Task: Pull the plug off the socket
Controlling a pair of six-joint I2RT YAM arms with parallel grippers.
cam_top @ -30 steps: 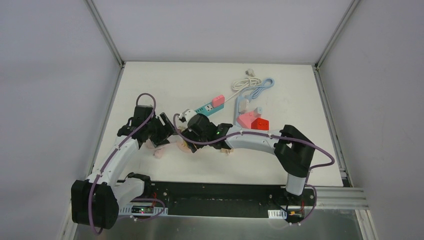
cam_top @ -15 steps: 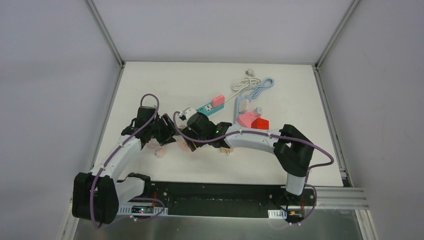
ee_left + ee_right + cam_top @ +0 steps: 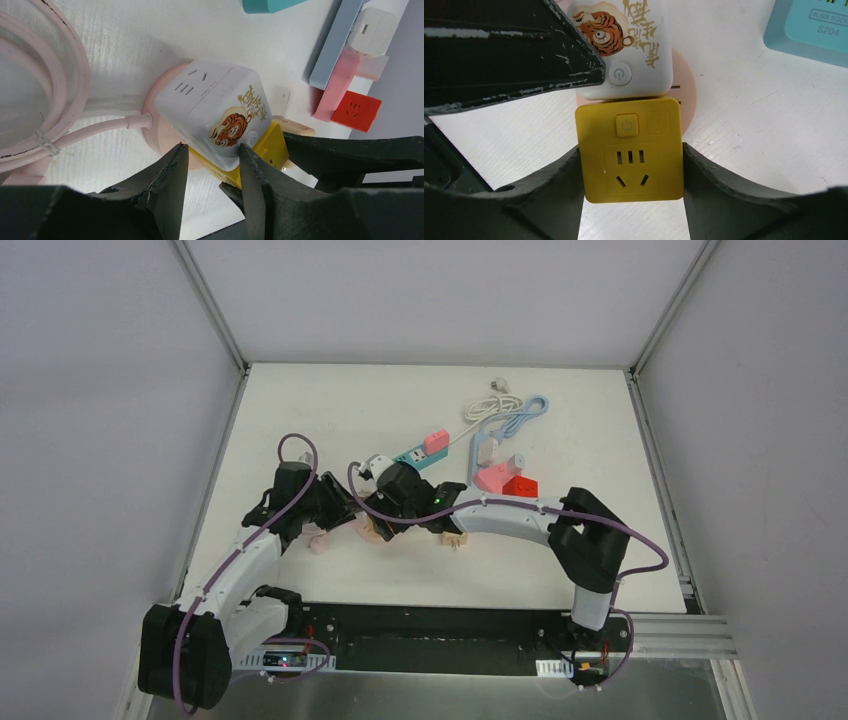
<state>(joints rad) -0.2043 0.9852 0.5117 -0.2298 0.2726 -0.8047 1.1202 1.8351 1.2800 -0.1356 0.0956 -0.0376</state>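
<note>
From above, the white table (image 3: 300, 410) sits inside plain grey walls (image 3: 420, 300) with metal posts at the back corners. Both arms reach in to meet left of centre. The left hand (image 3: 330, 508) and right hand (image 3: 385, 518) face each other and cover the task's things. A teal power strip (image 3: 418, 452) lies at 1 o'clock from them. Coiled white and blue cables (image 3: 505, 410) lie further out the same way, and a pink block and red cube (image 3: 507, 483) sit at 3 o'clock.

In the left wrist view, the table (image 3: 125, 30) is white and faintly ribbed. The cube socket (image 3: 215, 105), white with a tiger print, stands on a round pink base. Its pink cord (image 3: 60, 85) loops away toward 9 o'clock. The yellow plug (image 3: 267, 150) is still seated in the socket's face at 4 o'clock. The left hand (image 3: 212, 150) has its two dark fingers drawn in against the socket's near corner, one on each side. How firmly they press I cannot tell. A grey-blue strip (image 3: 335, 45) with more cubes lies at 2 o'clock.

In the right wrist view, the yellow plug (image 3: 631, 155) fills the centre and butts against the cube socket (image 3: 629, 50) at 12 o'clock. The right hand (image 3: 631, 165) is partly spread, with a finger flush against each side of the plug. The left hand's scratched finger (image 3: 514, 50) crosses at 10 o'clock. The bare table (image 3: 749, 125) shows at 3 o'clock, and the teal strip's corner (image 3: 809, 30) at 1 o'clock.
</note>
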